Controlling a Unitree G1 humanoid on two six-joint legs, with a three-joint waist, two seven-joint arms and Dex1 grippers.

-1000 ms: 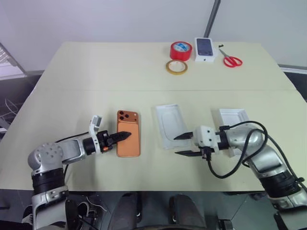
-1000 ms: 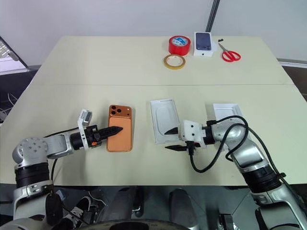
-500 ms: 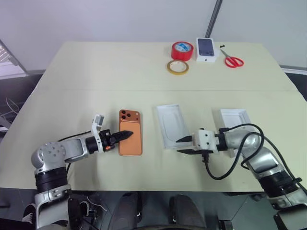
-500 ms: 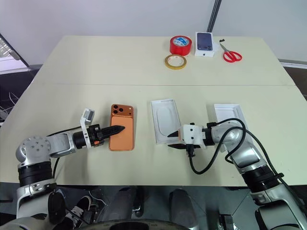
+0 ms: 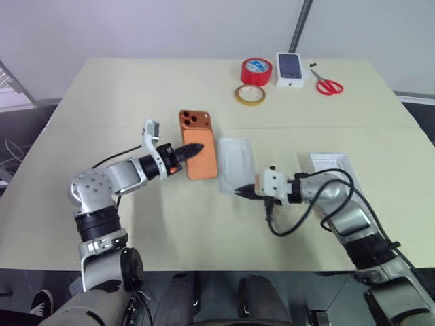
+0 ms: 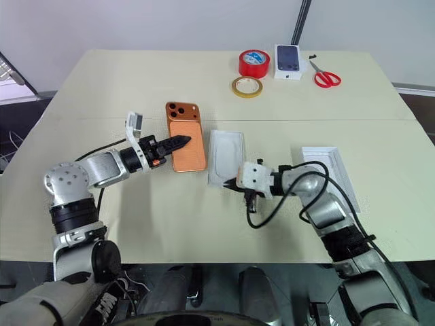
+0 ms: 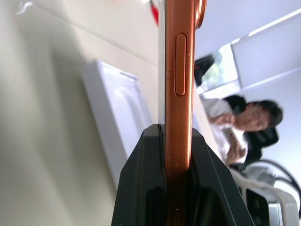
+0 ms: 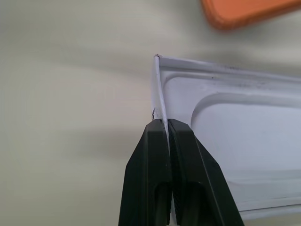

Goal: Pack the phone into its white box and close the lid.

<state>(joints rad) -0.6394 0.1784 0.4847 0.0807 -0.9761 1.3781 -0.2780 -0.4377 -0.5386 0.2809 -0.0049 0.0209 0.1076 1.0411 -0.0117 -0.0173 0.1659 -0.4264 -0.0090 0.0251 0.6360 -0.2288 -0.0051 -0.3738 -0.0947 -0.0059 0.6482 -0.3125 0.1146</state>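
Note:
The orange-copper phone is off the table, back upward with its camera cluster at the far end. My left gripper is shut on its near left edge; the left wrist view has the phone edge-on between the black fingers. My right gripper is shut on the thin near-left wall of an open white piece with an oval recess in its floor. Behind my right arm lies a shallow white tray; I cannot tell whether it is the white box or the lid.
At the far side of the table sit a red tape roll, a yellow tape ring, a small white carton picturing a dark phone, and red scissors. A person is in the background of the left wrist view.
My left gripper has lifted the phone off the table and carried it farther away and rightward. My right gripper has moved left and shut on the edge of the white piece with the recess.

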